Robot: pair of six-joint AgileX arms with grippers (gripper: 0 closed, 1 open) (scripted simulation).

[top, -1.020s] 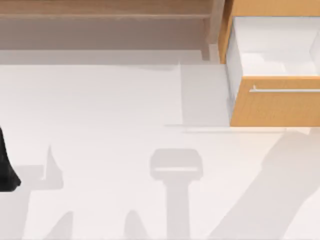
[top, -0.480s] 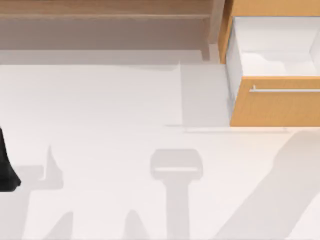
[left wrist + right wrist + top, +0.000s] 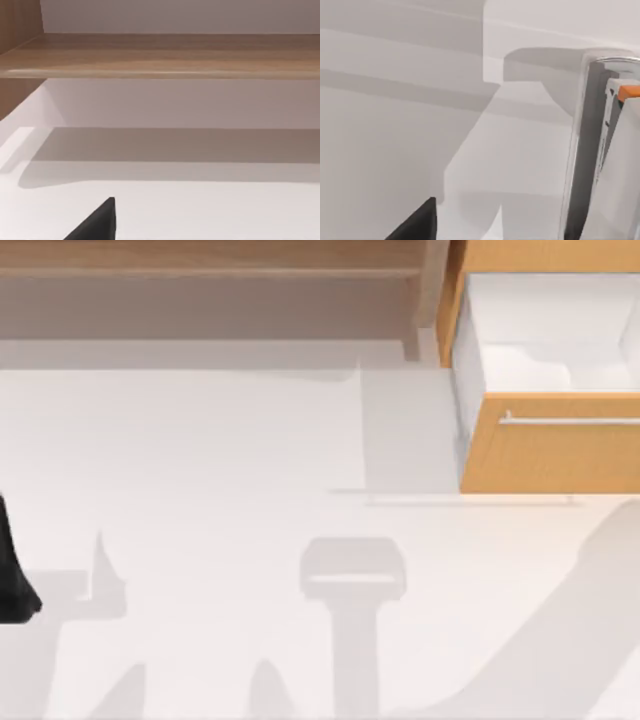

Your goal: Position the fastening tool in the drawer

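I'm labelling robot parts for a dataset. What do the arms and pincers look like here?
Little of them is in frame. The left arm is a plain black, tapering shape at the top view's left edge. Each wrist view shows a matte black, wedge-shaped pincer part, left and right. No cables or markings visible.

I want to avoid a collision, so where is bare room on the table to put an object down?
The white tabletop is bare from the wooden shelf at the back to the near edge. Room is tighter at the right, where the open light orange-brown wooden drawer with its thin silver bar handle juts out, and at the far left, where a black arm part sits.
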